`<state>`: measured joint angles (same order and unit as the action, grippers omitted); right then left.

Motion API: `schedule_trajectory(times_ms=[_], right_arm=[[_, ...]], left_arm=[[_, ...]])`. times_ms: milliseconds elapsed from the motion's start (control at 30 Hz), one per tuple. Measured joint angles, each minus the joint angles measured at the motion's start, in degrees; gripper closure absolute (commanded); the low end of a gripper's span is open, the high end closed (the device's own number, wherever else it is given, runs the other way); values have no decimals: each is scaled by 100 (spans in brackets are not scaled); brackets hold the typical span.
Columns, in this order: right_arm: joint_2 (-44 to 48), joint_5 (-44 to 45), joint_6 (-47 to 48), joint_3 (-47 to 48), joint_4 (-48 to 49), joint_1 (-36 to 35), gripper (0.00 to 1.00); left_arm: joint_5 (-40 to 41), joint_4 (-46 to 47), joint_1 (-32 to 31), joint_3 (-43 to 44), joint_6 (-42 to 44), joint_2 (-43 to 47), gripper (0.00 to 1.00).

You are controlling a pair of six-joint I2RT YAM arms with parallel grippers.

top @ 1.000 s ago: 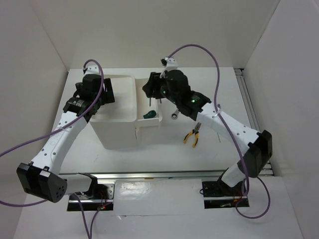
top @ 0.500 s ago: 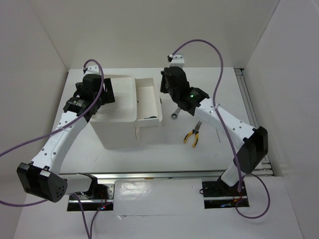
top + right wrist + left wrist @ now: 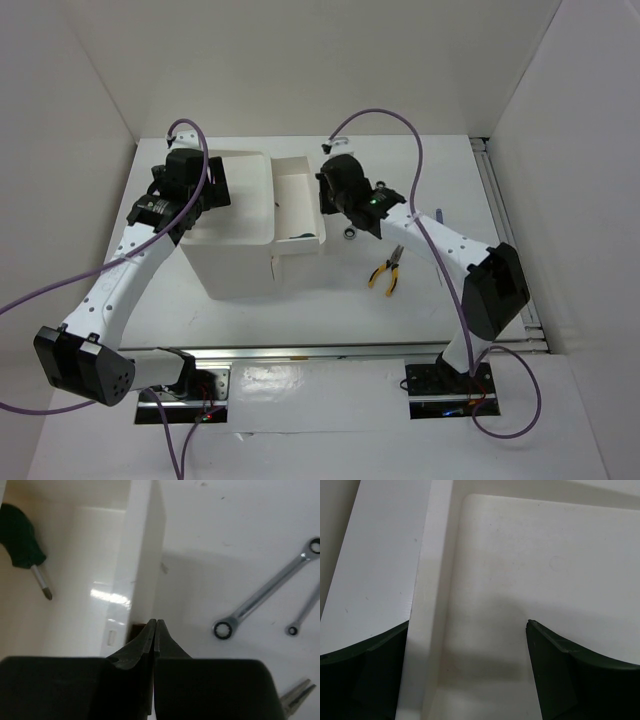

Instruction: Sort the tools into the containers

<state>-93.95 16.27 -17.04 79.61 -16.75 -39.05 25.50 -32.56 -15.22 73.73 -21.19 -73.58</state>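
Note:
A white drawer (image 3: 298, 200) stands slid out from the right side of the white box (image 3: 235, 265). One green-handled screwdriver (image 3: 21, 537) lies inside it, seen from above as a green handle (image 3: 298, 236). My right gripper (image 3: 155, 622) is shut with nothing between its fingers. Its tips sit just outside the drawer's front wall, next to the dark brown knob (image 3: 134, 628). A silver ratchet wrench (image 3: 265, 592) and yellow-handled pliers (image 3: 386, 270) lie on the table to the right. My left gripper (image 3: 467, 670) hangs open over the box's recessed top tray (image 3: 520, 555).
A second thin silver bar with a ring end (image 3: 300, 617) lies beside the wrench. The pliers' tips (image 3: 297, 695) show at the lower right of the right wrist view. White walls enclose the table on three sides.
My right gripper moved from above the drawer to its outer front wall, and its jaws closed. The left arm has not moved.

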Motion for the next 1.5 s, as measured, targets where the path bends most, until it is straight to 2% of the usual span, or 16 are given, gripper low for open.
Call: schedule_trajectory(times_ms=[267,467,700,767,867,933,1033,1067,1167,1267,1400,1500], right_arm=[[-492,-197,-9,343,74,-411,100],[-1091,-374,15,981,267,-850,100],[-1460,-481,-162,1388,245,-901,99],[-1453,-363,-258,1366,251,-905,72],[-1344,114,-374,1154,275,-918,46],[-1038,372,-518,662,286,-826,36],[-356,350,-741,-522,417,-417,34],[-138,203,-782,-929,564,-188,34],[411,-992,-1040,-2330,1547,809,32],[188,-2726,-1580,-3224,3346,1556,32],[-925,-4533,-2448,-3268,5595,1587,32],[-1554,-5276,-2959,-3012,6684,1456,35]], left_arm=[[0,2,7,4,-2,-11,2],[-11,-15,7,13,0,-15,2],[-4,-11,9,15,0,-22,2],[-7,-11,9,15,-2,-22,2],[-9,-15,9,17,0,-22,2],[-13,-15,9,20,-2,-22,2],[-15,-15,9,20,-2,-22,2],[-15,-15,9,20,-2,-22,2],[-17,-15,9,20,0,-24,2],[-17,-15,9,22,0,-24,2],[-20,-15,7,22,-2,-24,1],[-24,-15,7,24,-2,-26,1]])
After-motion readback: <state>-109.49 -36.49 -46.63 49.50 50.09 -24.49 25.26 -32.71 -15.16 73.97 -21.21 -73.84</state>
